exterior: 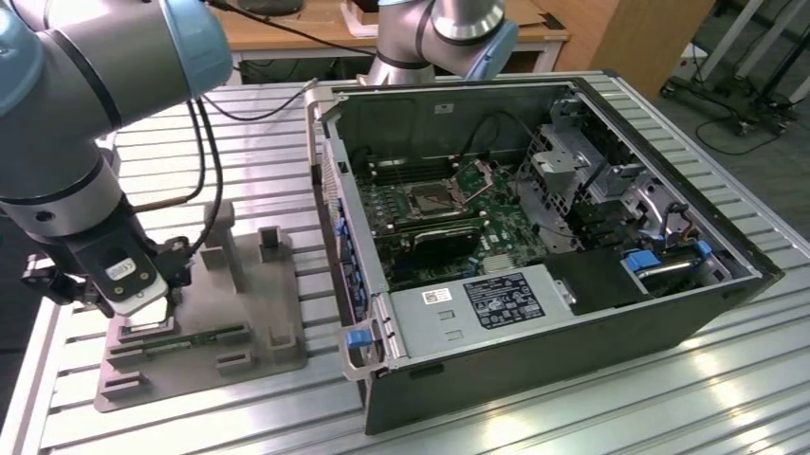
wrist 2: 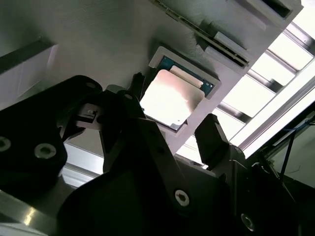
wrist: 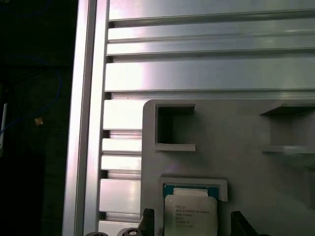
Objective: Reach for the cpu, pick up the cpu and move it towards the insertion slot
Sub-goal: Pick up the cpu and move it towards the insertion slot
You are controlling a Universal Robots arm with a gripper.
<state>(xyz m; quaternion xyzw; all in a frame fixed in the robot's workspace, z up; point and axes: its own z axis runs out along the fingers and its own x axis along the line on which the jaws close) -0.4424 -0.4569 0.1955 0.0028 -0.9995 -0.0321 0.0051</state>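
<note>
The cpu (wrist 2: 170, 101) is a small square chip with a silvery top. It lies flat in a square recess of the grey tray (wrist 2: 98, 44), and it shows in both wrist views (wrist: 189, 214). My gripper (wrist 2: 172, 120) is open just above it, with one black fingertip (wrist 2: 135, 86) on each side of the chip and a gap to its edges. In the exterior view the gripper (exterior: 143, 305) hangs low over the left side of the tray (exterior: 253, 313). The insertion slot (exterior: 437, 199) sits on the green motherboard inside the open computer case, far to the exterior view's right of the gripper.
A long green memory stick (exterior: 190, 338) lies in the tray beside the gripper. The case's upright metal wall (exterior: 336, 237) stands between tray and motherboard. A second arm's base (exterior: 437, 43) rises behind the case. Slatted aluminium table (wrist: 197, 73) surrounds the tray.
</note>
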